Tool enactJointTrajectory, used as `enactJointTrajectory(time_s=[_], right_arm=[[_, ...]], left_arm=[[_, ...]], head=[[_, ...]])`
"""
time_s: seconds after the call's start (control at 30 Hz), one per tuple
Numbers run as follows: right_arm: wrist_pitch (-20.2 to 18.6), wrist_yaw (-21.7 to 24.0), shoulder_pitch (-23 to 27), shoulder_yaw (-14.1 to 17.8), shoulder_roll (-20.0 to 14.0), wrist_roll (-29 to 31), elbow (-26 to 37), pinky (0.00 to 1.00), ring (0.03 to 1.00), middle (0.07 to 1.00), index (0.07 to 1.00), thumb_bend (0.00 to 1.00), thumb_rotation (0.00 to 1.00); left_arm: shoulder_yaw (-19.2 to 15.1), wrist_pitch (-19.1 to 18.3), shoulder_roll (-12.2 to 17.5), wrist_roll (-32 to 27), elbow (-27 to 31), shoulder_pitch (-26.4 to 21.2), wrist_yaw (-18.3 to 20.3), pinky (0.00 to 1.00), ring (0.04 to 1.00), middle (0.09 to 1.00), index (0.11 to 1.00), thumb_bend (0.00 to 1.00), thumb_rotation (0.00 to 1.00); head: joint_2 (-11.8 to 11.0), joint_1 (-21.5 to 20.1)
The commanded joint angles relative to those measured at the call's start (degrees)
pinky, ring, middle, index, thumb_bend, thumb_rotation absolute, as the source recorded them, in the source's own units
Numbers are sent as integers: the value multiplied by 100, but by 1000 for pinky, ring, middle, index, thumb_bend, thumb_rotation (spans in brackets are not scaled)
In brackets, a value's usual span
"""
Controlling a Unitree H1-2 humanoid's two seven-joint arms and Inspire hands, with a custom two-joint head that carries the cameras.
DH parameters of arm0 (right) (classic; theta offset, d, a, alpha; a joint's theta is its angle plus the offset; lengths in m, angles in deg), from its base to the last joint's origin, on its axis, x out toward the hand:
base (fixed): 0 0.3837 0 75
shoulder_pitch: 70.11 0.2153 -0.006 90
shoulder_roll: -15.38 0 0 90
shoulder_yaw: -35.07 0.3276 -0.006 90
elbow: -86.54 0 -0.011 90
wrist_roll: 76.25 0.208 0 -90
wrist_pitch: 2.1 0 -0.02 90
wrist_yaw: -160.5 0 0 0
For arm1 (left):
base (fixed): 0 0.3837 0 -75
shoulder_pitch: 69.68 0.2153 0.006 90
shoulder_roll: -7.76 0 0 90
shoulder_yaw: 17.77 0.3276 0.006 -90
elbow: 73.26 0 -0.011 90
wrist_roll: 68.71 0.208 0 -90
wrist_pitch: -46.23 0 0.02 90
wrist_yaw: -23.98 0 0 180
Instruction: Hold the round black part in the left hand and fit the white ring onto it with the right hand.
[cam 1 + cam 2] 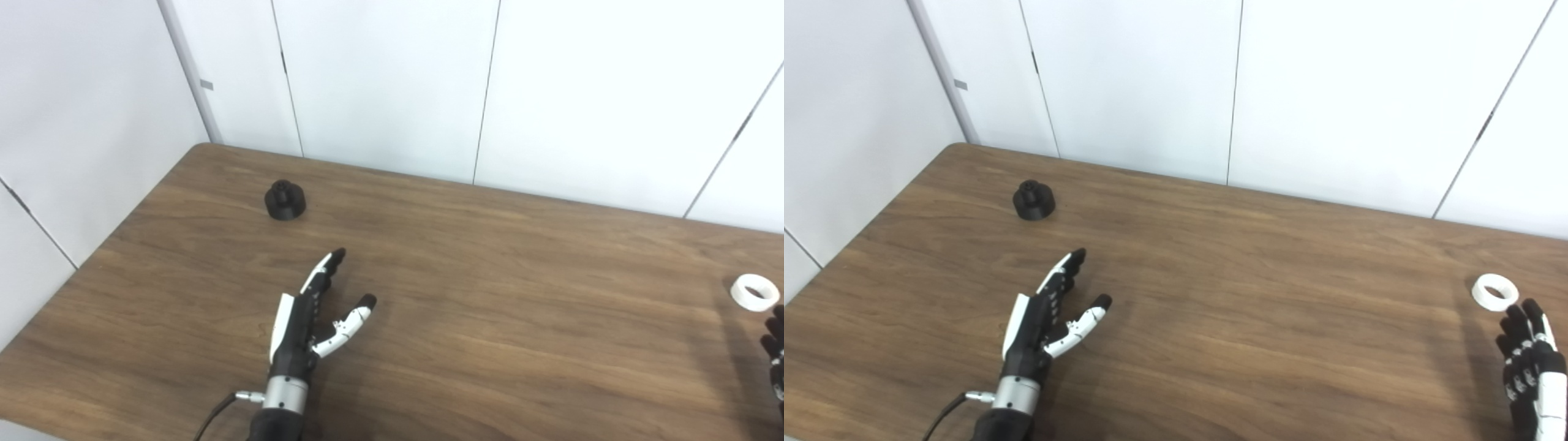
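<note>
The round black part (285,200) sits on the brown table near its far left corner; it also shows in the right eye view (1034,200). My left hand (309,315) is open and empty above the table, fingers pointing toward the part, well short of it. The white ring (1494,291) lies flat near the table's right side; it also shows in the left eye view (754,292). My right hand (1531,358) is open and empty just in front of the ring, fingers pointing at it, not touching. In the left eye view only its fingertips (775,346) show.
The wooden table (490,294) fills the view, with its left edge and far edge close to white wall panels (380,79). A black cable (211,416) runs from my left wrist.
</note>
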Motion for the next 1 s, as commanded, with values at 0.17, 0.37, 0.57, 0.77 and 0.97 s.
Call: enactJointTrajectory(time_s=[0.17,0.37,0.57,0.77,0.97], right_arm=[[278,140,-317,-102,198,68,-568,1000,977,979,987,484,1000],[246,143,-359,-107,244,118,-506,1000,976,978,985,469,1000],[235,129,-359,-125,282,133,-478,1000,976,985,997,469,1000],[210,109,-363,-133,320,141,-458,1000,973,978,988,479,989],[149,68,-387,-143,335,110,-403,1000,968,976,988,483,989]], left_arm=[[-539,-649,629,193,519,-529,-101,955,953,929,904,753,179],[-643,-1276,1274,699,728,-960,-68,957,960,923,889,843,243],[-634,-1837,1754,1272,640,-1361,19,928,924,900,867,921,285],[-568,-2044,2170,1531,223,-1786,134,912,944,914,854,913,272],[-223,-2275,2573,2093,-390,-2240,192,1000,994,956,828,949,337]], head=[[18,-21],[25,-48],[46,-61],[64,-88],[72,-111]])
